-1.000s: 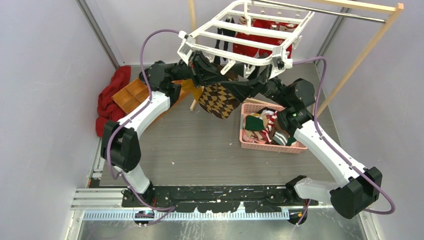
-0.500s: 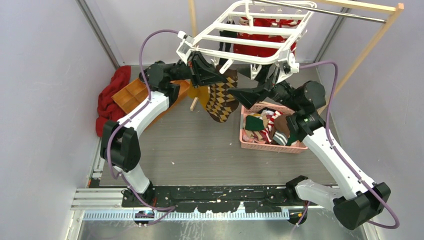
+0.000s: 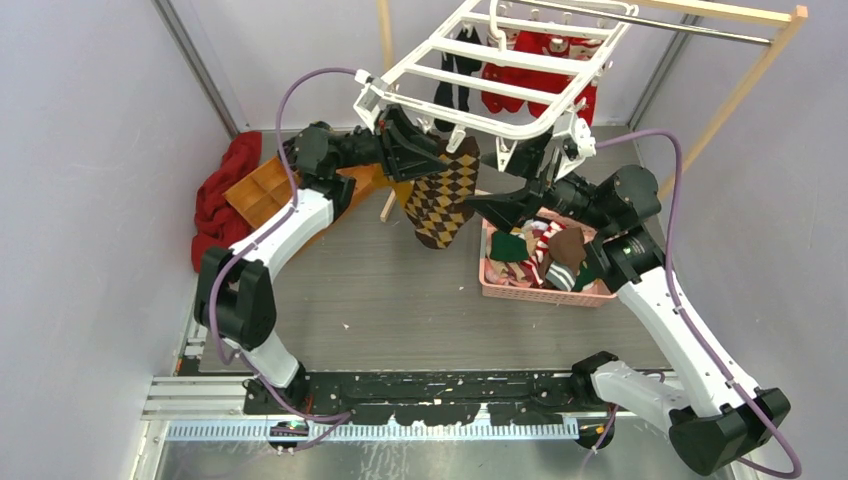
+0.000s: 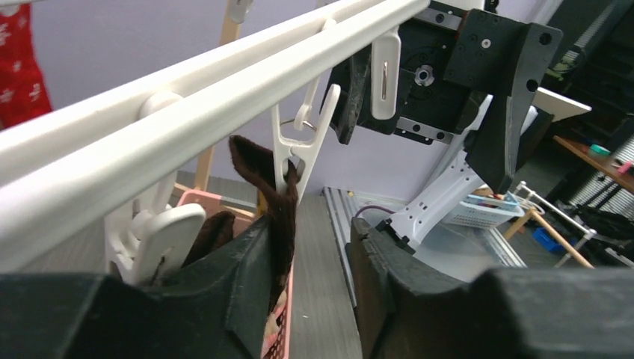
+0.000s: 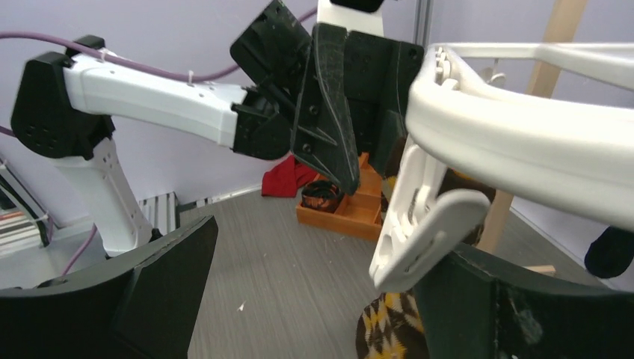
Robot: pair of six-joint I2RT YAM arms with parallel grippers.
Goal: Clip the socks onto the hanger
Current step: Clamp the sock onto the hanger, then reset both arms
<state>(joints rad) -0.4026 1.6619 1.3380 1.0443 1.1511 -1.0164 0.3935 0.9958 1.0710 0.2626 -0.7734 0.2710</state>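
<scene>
The white hanger (image 3: 520, 128) hangs at the back. A brown argyle sock (image 3: 440, 195) dangles from a clip on its front rail. In the left wrist view that clip (image 4: 288, 161) pinches the sock's dark cuff (image 4: 258, 168). My left gripper (image 4: 310, 232) is open, and the cuff rests against its left finger (image 4: 232, 277). From above, the left gripper (image 3: 425, 160) sits at the sock's top. My right gripper (image 3: 500, 190) stands just right of the sock, wide open (image 5: 321, 247) and holding nothing. A white clip (image 5: 426, 224) hangs by its right finger, with the argyle sock (image 5: 389, 329) below.
Black socks (image 3: 455, 75) and red ones (image 3: 540, 60) hang further back on the hanger. A pink basket (image 3: 545, 292) of socks sits under the right arm. A red cloth (image 3: 225, 195) and a wooden tray (image 3: 262, 190) lie at the left. The wooden rack's post (image 3: 720, 120) stands at the right.
The right gripper opened fully and drew back to the right. The left jaws parted off the sock, which now hangs from the clip. The hanger stayed about where it was.
</scene>
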